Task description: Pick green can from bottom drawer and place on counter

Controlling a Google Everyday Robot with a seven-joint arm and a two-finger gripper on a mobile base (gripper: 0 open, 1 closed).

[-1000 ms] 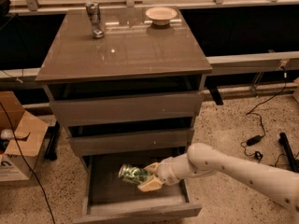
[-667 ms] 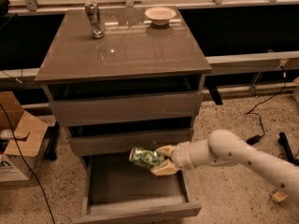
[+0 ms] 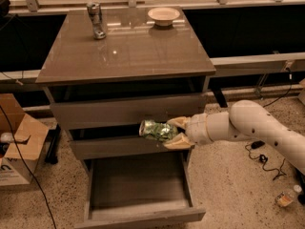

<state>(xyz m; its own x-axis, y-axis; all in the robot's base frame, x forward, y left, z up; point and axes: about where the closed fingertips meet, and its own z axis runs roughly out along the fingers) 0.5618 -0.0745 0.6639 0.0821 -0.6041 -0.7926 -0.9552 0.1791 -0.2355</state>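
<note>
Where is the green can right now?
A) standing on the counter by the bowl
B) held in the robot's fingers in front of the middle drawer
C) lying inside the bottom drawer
B: the fingers of the gripper clamp the green can in the air in front of the middle drawer, above the open bottom drawer and below the counter.

White rounded arm (image 3: 252, 125), dark dots, tan end effector (image 3: 169, 134) by middle drawer (image 3: 109, 147)
</note>
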